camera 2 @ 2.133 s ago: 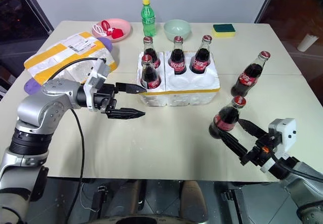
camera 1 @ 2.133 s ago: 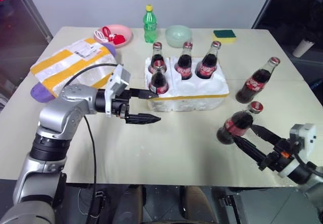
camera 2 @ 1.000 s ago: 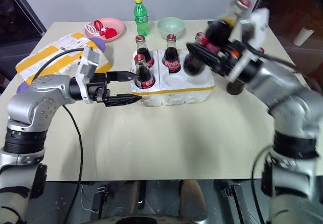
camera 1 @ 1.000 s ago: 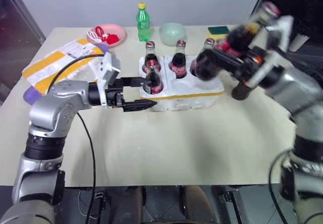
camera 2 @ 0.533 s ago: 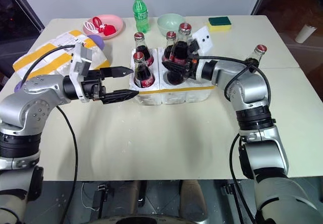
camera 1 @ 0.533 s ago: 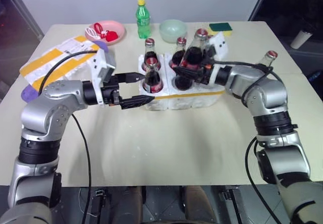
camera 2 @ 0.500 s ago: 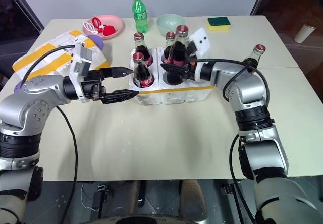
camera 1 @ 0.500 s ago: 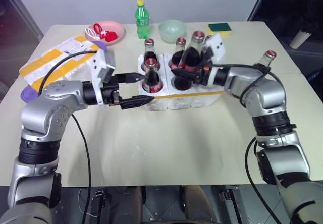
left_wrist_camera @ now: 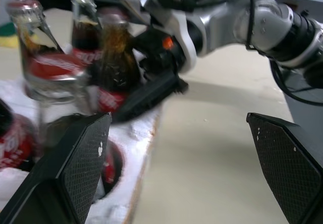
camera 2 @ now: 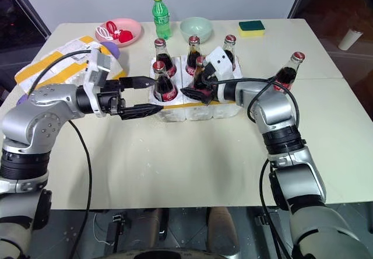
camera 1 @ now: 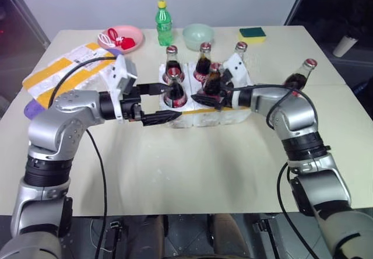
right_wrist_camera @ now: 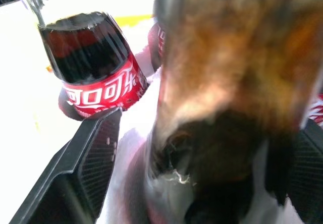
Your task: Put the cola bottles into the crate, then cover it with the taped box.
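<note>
Right gripper (camera 2: 195,93) spread around upright bottle (camera 2: 200,75) seated in crate (camera 2: 224,111). Last bottle (camera 2: 288,72) upright, behind wrist, nearest right arm. Left gripper (camera 2: 148,96) spread, empty.

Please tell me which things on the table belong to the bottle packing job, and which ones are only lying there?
Job: cola bottles, five in the crate and one outside it; crate; taped box.

Lying about: green bottle, pink plate, green bowl, sponge.
</note>
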Motion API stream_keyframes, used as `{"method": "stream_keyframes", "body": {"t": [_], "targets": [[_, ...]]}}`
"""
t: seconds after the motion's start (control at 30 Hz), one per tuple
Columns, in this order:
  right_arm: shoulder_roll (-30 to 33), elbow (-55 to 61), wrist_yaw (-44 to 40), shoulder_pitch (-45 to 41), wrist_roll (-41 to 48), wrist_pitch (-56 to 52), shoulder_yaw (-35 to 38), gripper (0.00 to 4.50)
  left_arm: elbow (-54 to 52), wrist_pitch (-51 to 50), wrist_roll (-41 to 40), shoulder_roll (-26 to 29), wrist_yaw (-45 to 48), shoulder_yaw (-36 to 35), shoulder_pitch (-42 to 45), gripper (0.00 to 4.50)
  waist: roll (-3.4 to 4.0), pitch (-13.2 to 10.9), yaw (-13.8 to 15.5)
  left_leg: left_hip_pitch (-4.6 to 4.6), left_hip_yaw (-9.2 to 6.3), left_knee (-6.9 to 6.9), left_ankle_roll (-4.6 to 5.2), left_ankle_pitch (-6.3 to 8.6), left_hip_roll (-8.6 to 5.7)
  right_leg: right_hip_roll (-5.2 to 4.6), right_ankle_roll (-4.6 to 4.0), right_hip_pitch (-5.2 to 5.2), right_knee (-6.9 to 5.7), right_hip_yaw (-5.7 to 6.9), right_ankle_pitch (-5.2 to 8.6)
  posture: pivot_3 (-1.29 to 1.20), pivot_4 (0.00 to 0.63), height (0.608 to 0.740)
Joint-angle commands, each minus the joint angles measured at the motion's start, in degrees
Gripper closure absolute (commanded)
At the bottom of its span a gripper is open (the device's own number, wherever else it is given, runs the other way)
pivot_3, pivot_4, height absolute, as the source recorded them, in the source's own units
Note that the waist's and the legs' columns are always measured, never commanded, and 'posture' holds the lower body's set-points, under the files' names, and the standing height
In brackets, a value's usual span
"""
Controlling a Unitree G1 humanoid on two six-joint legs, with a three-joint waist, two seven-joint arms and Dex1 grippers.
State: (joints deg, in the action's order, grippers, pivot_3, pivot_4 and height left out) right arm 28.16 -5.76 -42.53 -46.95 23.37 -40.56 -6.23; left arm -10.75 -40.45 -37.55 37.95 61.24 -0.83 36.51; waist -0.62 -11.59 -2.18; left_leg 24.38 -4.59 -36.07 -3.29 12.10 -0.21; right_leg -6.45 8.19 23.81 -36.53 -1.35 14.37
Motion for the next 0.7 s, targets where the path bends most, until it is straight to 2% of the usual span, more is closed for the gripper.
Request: {"method": "stream_keyframes", "body": {"t": [0.03, 0.17, 0.27, 0.4, 0.5, 0.7], "targets": [[4.2, 13.8, 1.2, 2.8, 6.7, -6.9, 9.7, 0.06, -1.2, 0.7, -0.9, -0.1, 1.0, -0.1, 0.8, 0.00, 0.00, 0.0, 0.3, 0.01, 0.00, 0.01, 0.00, 0.00, 0.00, 0.00, 0.00, 0.00, 0.03, 0.00, 0.00, 0.00, 0.150, 0.739], [11.4, 27.5, 4.0, 11.4, 14.0, -16.5, 23.7, 0.06, -2.3, -0.3, -1.9, -0.7, 1.5, 0.3, 0.9, 0.00, 0.00, 0.0, 1.4, 0.03, -0.01, 0.02, 0.01, 0.01, 0.00, 0.00, 0.00, -0.03, 0.12, 0.01, 0.00, 0.00, 0.150, 0.739], [15.8, 34.4, 6.6, 21.0, 14.6, -20.3, 33.3, 0.06, -3.0, -0.8, -2.4, -1.0, 2.1, 0.8, 1.0, 0.00, -0.02, 0.0, 1.7, -0.03, -0.08, -0.01, 0.02, 0.02, 0.00, 0.00, 0.00, -0.21, 0.23, 0.12, 0.01, 0.00, 0.150, 0.739], [15.4, 37.7, 11.8, 31.7, 13.1, -21.7, 43.0, 0.06, -3.1, -0.6, -2.4, -1.5, 2.5, 1.8, 1.2, 0.00, -0.01, 0.0, 1.3, -0.10, -0.04, -0.06, 0.03, 0.02, 0.00, -0.01, -0.02, -0.38, 0.40, 0.09, 0.02, 0.00, 0.150, 0.739], [13.9, 37.1, 15.2, 35.3, 10.4, -18.0, 43.0, 0.06, -2.5, -0.2, -2.1, -2.1, 2.6, 2.4, 1.8, 0.00, 0.00, 0.0, 1.0, -0.22, 0.02, -0.06, 0.03, 0.02, 0.00, -0.01, -0.04, -0.40, 0.36, 0.02, 0.02, 0.00, 0.150, 0.739], [11.2, 28.4, 19.4, 34.8, 3.6, -9.2, 36.2, 0.06, -2.5, -0.3, -2.1, -2.4, 2.7, 2.7, 2.2, 0.00, 0.02, 0.0, 1.2, -0.33, 0.03, -0.06, 0.03, 0.02, 0.01, 0.00, -0.07, -0.52, 0.38, 0.01, 0.03, 0.00, 0.150, 0.739]]}}
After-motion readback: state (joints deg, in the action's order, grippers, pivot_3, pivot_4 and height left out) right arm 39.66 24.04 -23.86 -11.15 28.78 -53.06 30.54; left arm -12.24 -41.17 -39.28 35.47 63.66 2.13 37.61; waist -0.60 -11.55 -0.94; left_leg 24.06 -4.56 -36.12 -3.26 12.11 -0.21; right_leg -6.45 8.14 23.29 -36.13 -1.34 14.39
